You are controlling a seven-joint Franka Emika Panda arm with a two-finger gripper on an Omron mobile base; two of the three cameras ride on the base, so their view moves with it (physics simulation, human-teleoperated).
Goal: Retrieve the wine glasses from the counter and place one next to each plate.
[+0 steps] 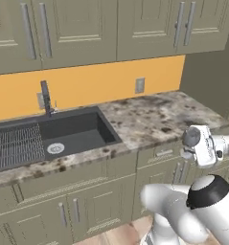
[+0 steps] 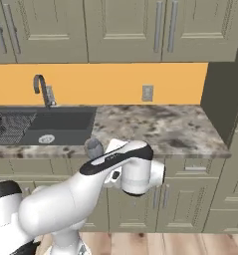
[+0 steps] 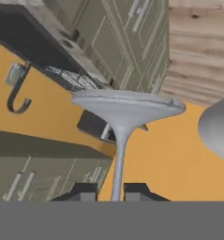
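So the gripper (image 3: 111, 192) is clamped on the thin stem of one wine glass (image 3: 126, 107), and in the hand view you can see the stem running straight down between the two dark fingertips (image 3: 83, 191). The glass is a plain, opaque grey. The stem widens smoothly into a broad, shallow flared part with a thin rim, at the end away from the hand. I honestly can't tell whether that flared part is the foot or the bowl.

From the left base view the wine glass (image 1: 191, 136) is just a small round grey knob at the end of the white hand. In the right base view it (image 2: 93, 147) looks like a little grey cup peeking over the forearm. It's not standing on anything. It's held in the air just in front of the counter (image 1: 149, 119), about level with its front edge and above the lower cabinets (image 1: 87, 206).

Counts: one glass I can be sure of. There's also a rounded grey shape (image 3: 219, 133) at the right edge of the hand view, cut off, and I can't say what it is. There's also one dark sink (image 1: 73, 131), one faucet (image 1: 45, 98), one wire rack (image 1: 15, 146) in the sink's left part, and two wall outlets (image 1: 140, 85) on the orange backsplash.
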